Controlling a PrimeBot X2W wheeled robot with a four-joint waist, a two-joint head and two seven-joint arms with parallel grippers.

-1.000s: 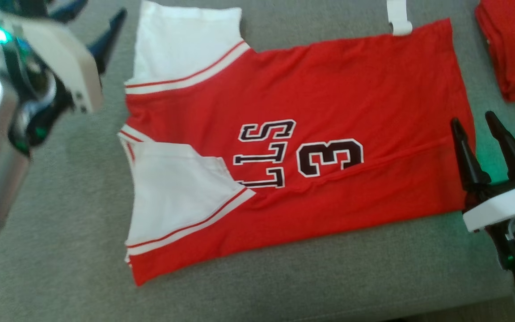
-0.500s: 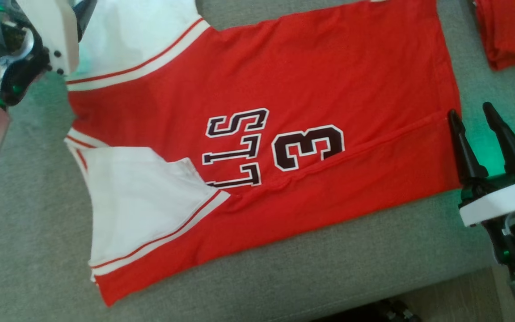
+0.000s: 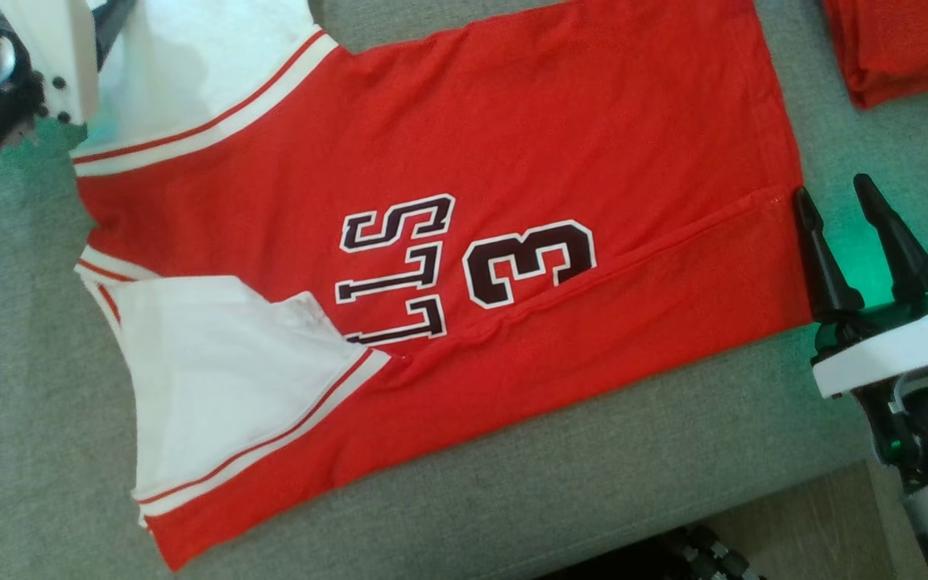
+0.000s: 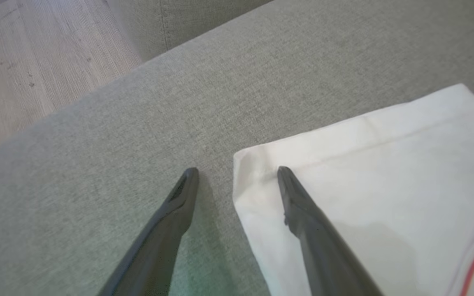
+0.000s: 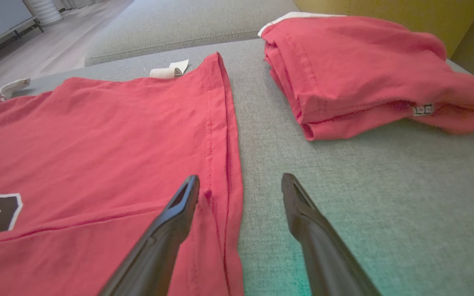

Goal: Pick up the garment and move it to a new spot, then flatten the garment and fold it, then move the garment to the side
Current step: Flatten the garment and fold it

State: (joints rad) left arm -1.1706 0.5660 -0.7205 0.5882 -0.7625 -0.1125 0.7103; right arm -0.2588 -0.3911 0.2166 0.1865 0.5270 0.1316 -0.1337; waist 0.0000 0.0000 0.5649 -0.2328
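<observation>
My right pincer (image 5: 240,177) stands wide and empty, straddling the hem (image 5: 222,123) of the garment (image 3: 512,145) on the side facing the folded red pile (image 5: 364,74). One finger is over red cloth, the other over the bare grey cushion (image 5: 385,205) between garment and pile. My left pincer (image 4: 237,169), also spread and holding nothing, straddles the corner of the white sleeve (image 4: 364,164) at the end farthest from the pile. The garment lies spread flat, near the pile but not touching it, and one long edge looks turned over part of the lettering. I judge it a light, limp knit. It will sag and crease rather than hold shape, and it may drag on the cushion's weave. I would pinch hem and sleeve corner, catching every layer, and lift both ends together to keep it taut.
</observation>
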